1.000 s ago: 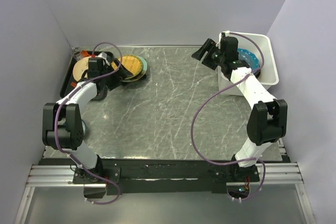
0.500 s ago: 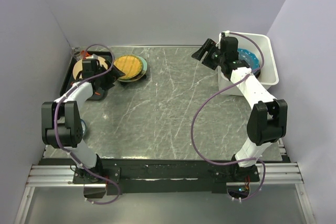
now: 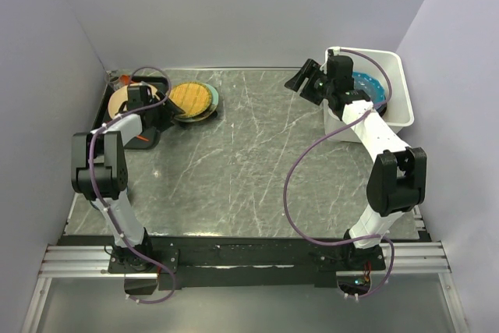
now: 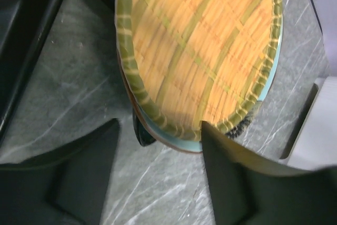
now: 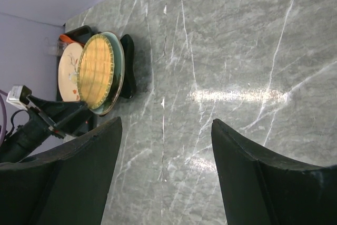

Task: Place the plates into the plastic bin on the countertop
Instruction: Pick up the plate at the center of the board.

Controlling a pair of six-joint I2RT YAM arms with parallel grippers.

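one worktop (image 3: pixel 257 154), one plastic bin (image 3: pixel 404 87) holding one teal plate (image 3: pixel 373 87). far left of the bin: a stack (image 4: pixel 200 51) of three plates, one cream plate (image 3: pixel 121 100). left arm folded, left gripper (image 4: pixel 158 130) spread at the stack's edge; right arm outstretched, right gripper (image 5: pixel 166 125) spread, empty, beside the bin.

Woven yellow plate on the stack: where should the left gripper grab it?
Likely the green rim facing the left gripper, coming in low from that side: woven plate lies flat on the stack, so only its raised edge fits between the open jaws.

Woven, straw-like top plate (image 4: pixel 200 51) on glossy stone-look countertop (image 5: pixel 237 51) (white-veined).
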